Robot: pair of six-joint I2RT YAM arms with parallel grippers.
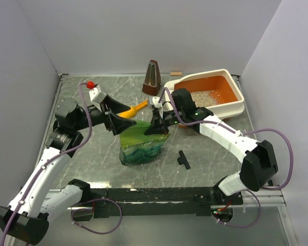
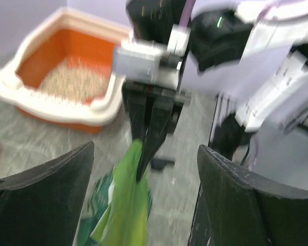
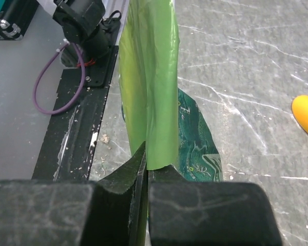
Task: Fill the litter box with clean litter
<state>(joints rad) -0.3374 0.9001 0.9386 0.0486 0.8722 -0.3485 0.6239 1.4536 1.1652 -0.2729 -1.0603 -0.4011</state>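
The litter box (image 1: pixel 232 109), cream outside and orange inside, stands at the back right with clean litter (image 1: pixel 205 96) spread over its floor. A crinkly green bag (image 1: pixel 141 143) stands upright mid-table. My right gripper (image 1: pixel 156 125) is shut on the bag's top edge, and the right wrist view shows my right gripper (image 3: pixel 146 164) pinching the green bag (image 3: pixel 149 102) flat. My left gripper (image 1: pixel 115 123) is open just left of the bag's top and holds nothing. In the blurred left wrist view, the green bag (image 2: pixel 126 205) hangs between my left gripper's (image 2: pixel 145 154) spread fingers, apart from both, with the litter box (image 2: pixel 51 115) and litter (image 2: pixel 74 82) behind.
An orange scoop (image 1: pixel 133 109) lies behind the bag, beside my left gripper. A brown pyramid-shaped object (image 1: pixel 152 78) and a small wooden block (image 1: pixel 175 74) stand by the back wall. A small black part (image 1: pixel 184 159) lies right of the bag. The black rail (image 3: pixel 77 133) marks the near edge.
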